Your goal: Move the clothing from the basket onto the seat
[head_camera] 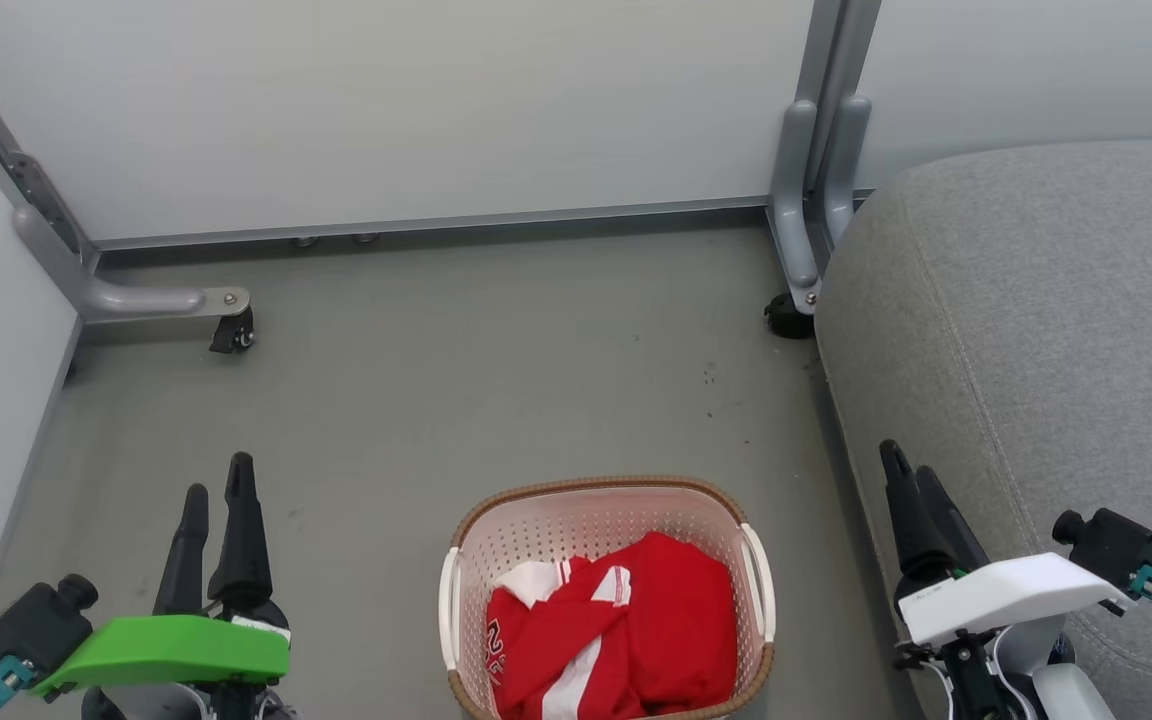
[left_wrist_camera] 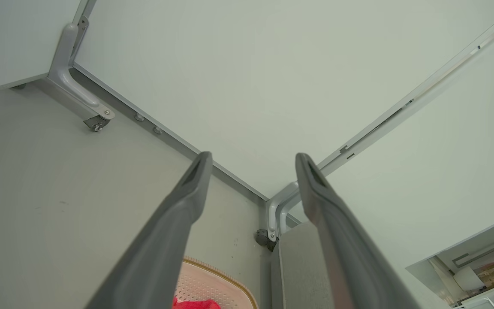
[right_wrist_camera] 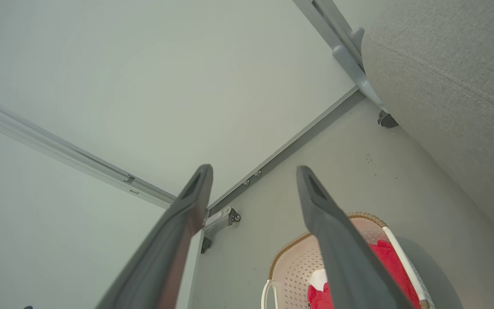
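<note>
The clothing [head_camera: 626,625], red with white stripes and trim, lies crumpled in the cream perforated basket [head_camera: 596,515] on the grey floor [head_camera: 486,380], well clear of the floor's far and left edges. Its white lettering is too folded to read. The grey seat [head_camera: 1036,330] is just beside the basket. The left hand [head_camera: 218,480] and right hand [head_camera: 909,462] are spread open and empty on either side of it.

Grey floor [head_camera: 496,380], pale partition panels [head_camera: 386,110], grey metal posts [head_camera: 821,150], black casters [head_camera: 234,333] at their feet, soft even light
</note>
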